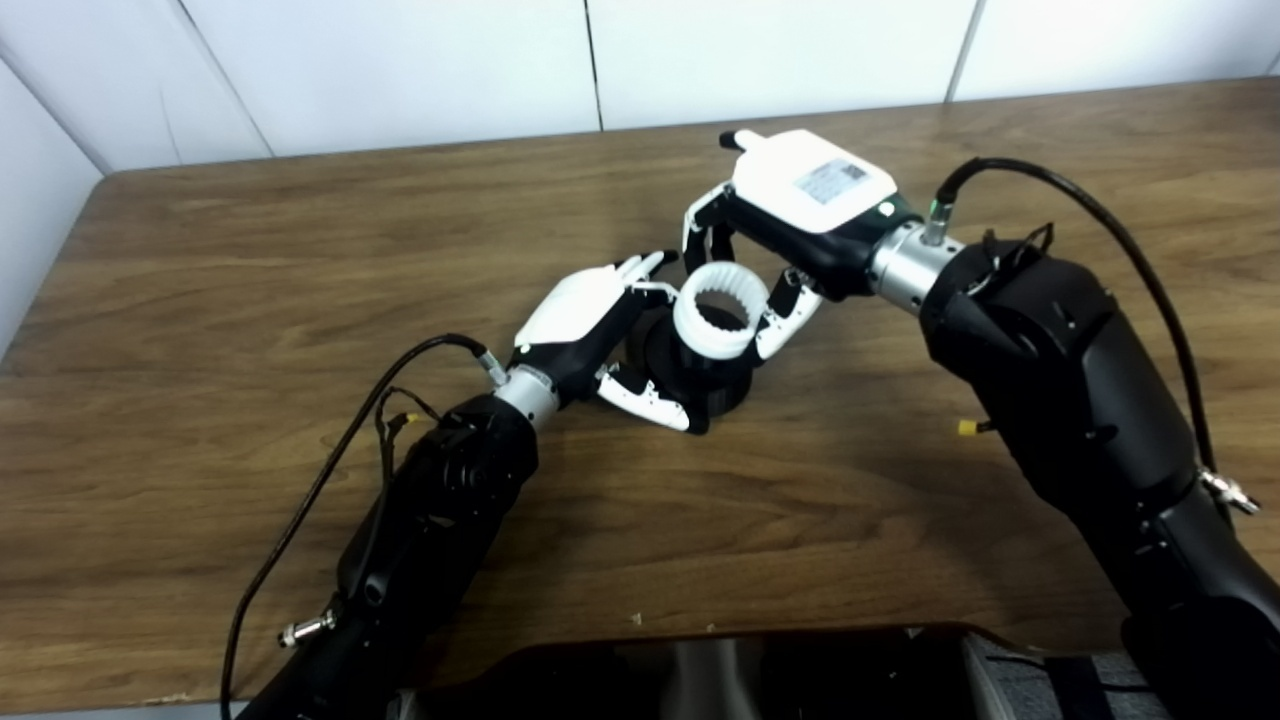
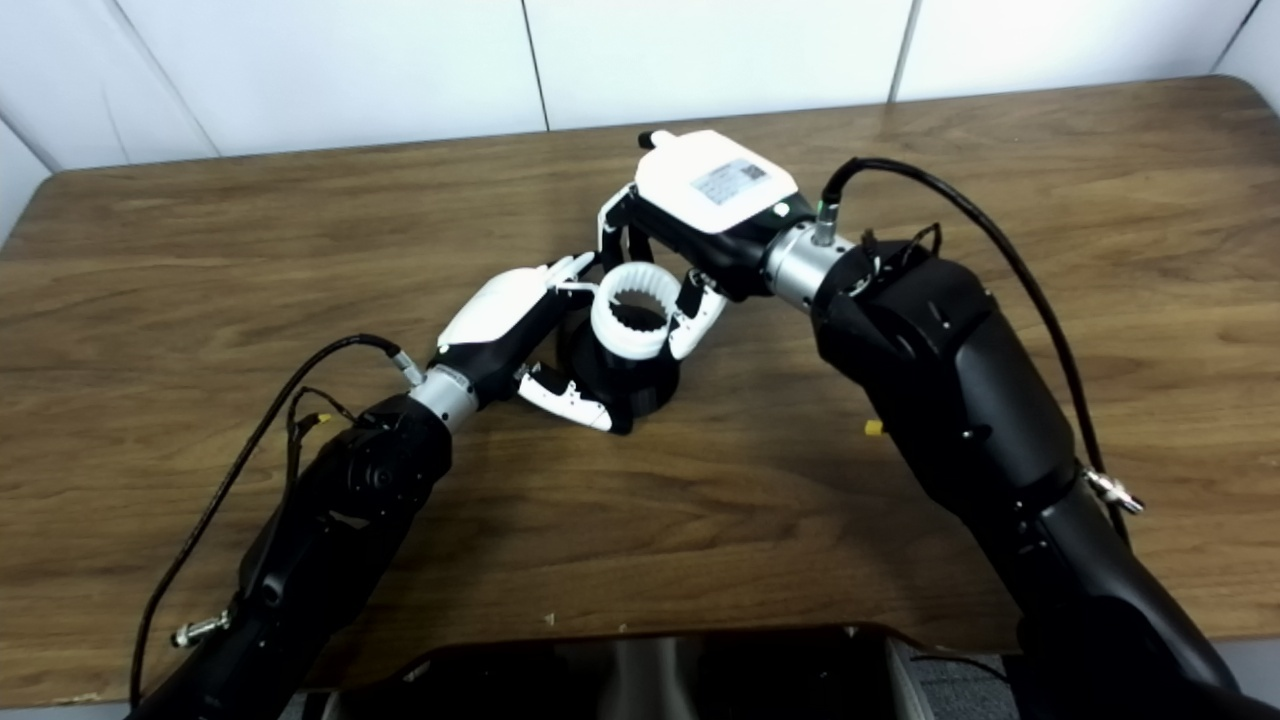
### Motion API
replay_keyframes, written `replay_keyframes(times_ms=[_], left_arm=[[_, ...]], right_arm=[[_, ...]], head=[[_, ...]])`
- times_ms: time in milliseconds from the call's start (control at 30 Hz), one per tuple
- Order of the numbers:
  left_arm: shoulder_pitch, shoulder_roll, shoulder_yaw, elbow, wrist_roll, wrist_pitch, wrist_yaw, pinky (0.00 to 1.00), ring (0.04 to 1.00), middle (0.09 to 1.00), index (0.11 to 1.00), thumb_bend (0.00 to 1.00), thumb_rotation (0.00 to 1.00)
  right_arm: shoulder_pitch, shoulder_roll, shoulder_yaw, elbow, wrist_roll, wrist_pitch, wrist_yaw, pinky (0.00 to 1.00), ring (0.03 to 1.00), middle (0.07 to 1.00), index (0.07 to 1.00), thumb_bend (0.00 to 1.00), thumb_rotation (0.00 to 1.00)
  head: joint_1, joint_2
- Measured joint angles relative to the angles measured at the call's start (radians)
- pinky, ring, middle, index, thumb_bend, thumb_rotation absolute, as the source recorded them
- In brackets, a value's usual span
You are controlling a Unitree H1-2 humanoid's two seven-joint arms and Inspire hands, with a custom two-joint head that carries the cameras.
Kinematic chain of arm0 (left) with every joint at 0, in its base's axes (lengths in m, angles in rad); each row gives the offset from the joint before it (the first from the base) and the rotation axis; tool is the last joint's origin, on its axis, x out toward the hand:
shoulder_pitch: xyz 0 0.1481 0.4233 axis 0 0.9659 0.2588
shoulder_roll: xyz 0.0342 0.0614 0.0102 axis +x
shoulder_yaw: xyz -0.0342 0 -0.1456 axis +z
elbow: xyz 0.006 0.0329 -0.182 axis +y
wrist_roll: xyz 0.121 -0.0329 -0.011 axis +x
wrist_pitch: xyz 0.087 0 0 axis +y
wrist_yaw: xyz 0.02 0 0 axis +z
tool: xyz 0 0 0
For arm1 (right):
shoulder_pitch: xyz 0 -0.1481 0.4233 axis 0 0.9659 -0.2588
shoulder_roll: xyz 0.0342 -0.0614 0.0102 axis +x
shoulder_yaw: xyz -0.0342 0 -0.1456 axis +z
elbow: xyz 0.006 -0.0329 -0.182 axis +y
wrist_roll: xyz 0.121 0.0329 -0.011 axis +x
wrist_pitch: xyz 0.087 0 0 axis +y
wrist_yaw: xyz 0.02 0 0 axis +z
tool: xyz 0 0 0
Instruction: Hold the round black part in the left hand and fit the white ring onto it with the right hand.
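Left eye view: brown wood-grain table against a white panelled wall. Near the table's middle the left hand, white back and black palm, is wrapped round the round black plastic part, its fingers on the far side and its thumb under the near side, so it is holding that part. The part sits low, near or touching the tabletop; cannot tell which. The ribbed white plastic ring is at the top end of the black part, tilted toward the camera, teeth visible inside its bore; whether it is seated I cannot tell. The right hand comes in from above and right, its fingers down behind the ring and its thumb against the ring's right side, so it is closed on the ring. Black cables loop off both forearms. Right eye view: same scene shifted a little left. The left hand cups the black part; the white ring is at the black part's top end, pinched by the right hand, thumb touching the ring's right edge. A dark glossy surface shows at the bottom edge, on the robot's side of the table.
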Motion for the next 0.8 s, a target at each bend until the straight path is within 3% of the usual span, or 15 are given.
replay_keyframes(times_ms=[800], left_arm=[[0.001,0.003,-0.001,-0.005,0.009,0.008,0.000,1.00,1.000,1.000,0.637,1.00,0.37]], right_arm=[[-0.007,0.031,0.059,0.120,-0.051,-0.037,-0.072,0.96,0.652,0.507,0.492,0.52,0.16]], head=[[0.014,0.014]])
